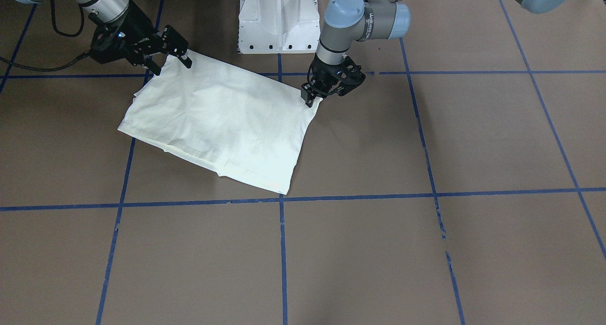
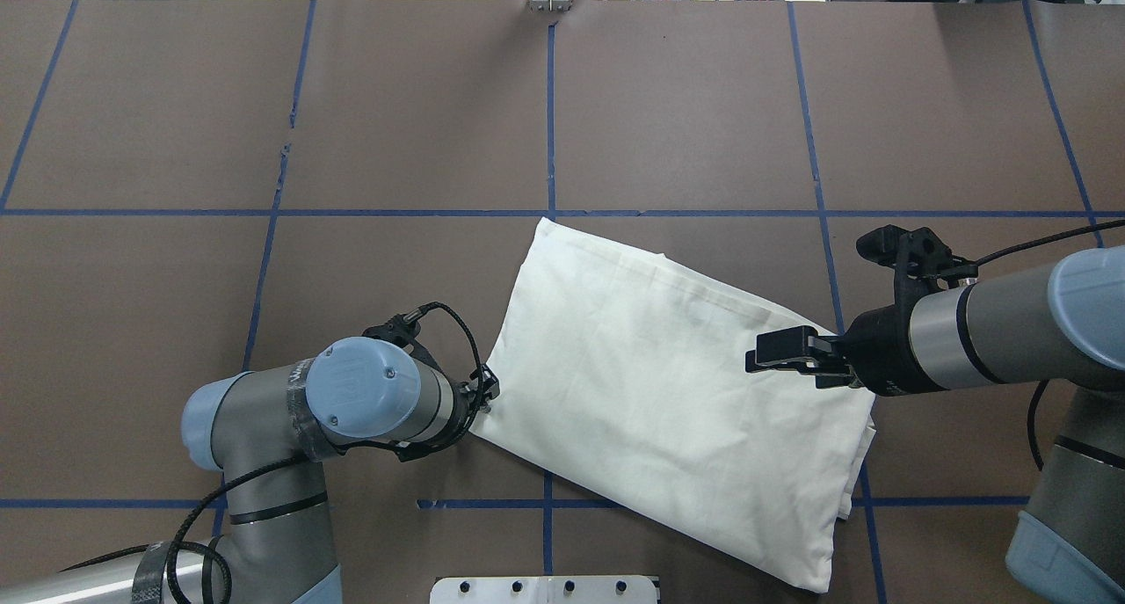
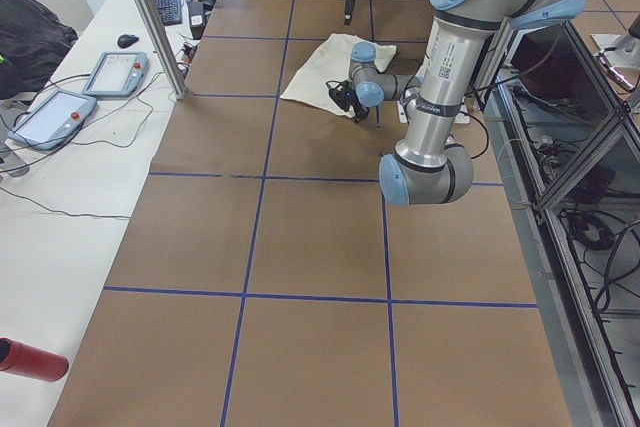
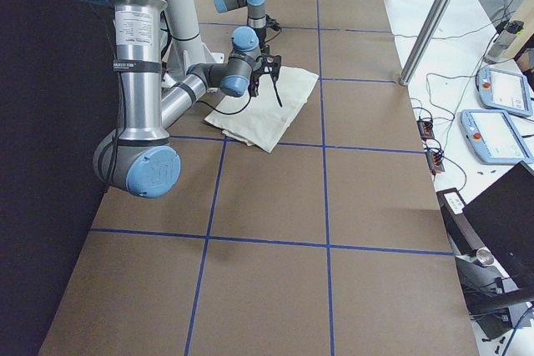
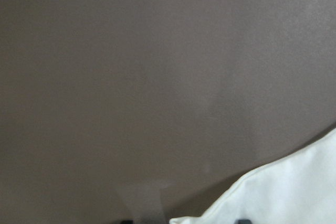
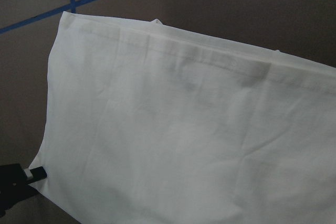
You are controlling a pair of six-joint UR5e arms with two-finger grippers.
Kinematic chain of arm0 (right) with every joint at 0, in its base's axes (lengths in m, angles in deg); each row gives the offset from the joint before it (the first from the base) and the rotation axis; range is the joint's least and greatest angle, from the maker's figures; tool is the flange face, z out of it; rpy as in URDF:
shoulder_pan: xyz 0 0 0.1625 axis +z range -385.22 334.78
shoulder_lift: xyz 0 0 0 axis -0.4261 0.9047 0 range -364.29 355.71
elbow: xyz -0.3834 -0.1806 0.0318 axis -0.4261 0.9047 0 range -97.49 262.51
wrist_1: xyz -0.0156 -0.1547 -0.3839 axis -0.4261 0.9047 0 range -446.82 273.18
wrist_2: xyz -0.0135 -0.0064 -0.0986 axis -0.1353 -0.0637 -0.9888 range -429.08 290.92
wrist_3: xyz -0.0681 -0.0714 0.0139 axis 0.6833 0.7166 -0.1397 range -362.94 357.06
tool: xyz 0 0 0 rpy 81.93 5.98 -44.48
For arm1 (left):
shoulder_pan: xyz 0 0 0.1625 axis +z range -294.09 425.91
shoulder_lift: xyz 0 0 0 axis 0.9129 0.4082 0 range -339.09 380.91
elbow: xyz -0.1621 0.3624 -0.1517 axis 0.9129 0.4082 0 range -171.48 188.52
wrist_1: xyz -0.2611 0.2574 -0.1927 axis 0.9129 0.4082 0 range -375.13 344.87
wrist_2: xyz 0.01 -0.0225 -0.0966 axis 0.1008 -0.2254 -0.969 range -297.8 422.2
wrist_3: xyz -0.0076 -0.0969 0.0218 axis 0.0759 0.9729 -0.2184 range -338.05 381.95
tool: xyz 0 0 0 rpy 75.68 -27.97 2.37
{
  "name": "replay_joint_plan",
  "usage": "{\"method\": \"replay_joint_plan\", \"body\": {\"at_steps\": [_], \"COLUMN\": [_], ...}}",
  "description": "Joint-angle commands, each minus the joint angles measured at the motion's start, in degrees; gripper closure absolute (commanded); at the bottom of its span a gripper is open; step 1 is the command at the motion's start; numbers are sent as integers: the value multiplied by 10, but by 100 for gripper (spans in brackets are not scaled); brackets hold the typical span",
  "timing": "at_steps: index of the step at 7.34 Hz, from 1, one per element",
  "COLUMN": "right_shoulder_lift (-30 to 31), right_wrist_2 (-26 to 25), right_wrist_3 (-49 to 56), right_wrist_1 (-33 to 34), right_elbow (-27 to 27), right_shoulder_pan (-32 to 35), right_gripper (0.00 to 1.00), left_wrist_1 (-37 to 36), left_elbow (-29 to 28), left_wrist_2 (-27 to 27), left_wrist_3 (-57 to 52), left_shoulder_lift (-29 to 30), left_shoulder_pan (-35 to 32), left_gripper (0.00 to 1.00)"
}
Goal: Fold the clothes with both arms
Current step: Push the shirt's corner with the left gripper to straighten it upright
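Grippers on both arms sit at opposite ends of a folded shirt on a brown counter [image 1: 426, 249] crossed by blue tape lines [image 1: 282, 249]. The two silver-grey arms, the left arm [image 1: 364, 20] and the right arm [image 1: 102, 1], reach in from the robot-side edge, either side of a white pedestal [image 1: 277, 22]. The cream-white T-shirt [image 1: 222, 126] lies flat just in front of that pedestal, about midway along the robot-side edge. It is folded into a rectangle, plain side up, and sits askew to the tape grid. The left gripper [image 1: 318, 96] is down at the shirt corner on the robot's left. Its jaws are parted, and the wrist view shows the corner lying between the fingertips, not pinched. The right gripper [image 1: 171, 65] is held above the shirt's other end, jaws spread and holding nothing. In its wrist view one fingertip [image 6: 35, 172] of the left gripper lines up with the cloth's edge.
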Motion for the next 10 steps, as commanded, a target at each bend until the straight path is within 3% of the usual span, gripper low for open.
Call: {"method": "replay_joint_plan", "body": {"at_steps": [1,4,6,7,10], "right_shoulder_lift": [0,1,1,2,1], "right_wrist_2": [0,1,1,0,-3], "right_wrist_3": [0,0,0,0,0], "right_wrist_1": [0,0,-1,0,0], "right_elbow": [0,2,0,0,3], "right_shoulder_pan": [0,2,4,4,11], "right_gripper": [0,0,0,0,0], "left_wrist_1": [-2,-5,-6,-5,41], "left_elbow": [7,28,14,-15,-197], "left_wrist_2": [1,-1,-1,-1,-1], "left_wrist_3": [0,-7,-53,-90,-189], "left_shoulder_lift": [0,0,2,17,139], "left_shoulder_pan": [0,-8,-86,-128,-220], "left_gripper": [96,100,100,100,100]}}
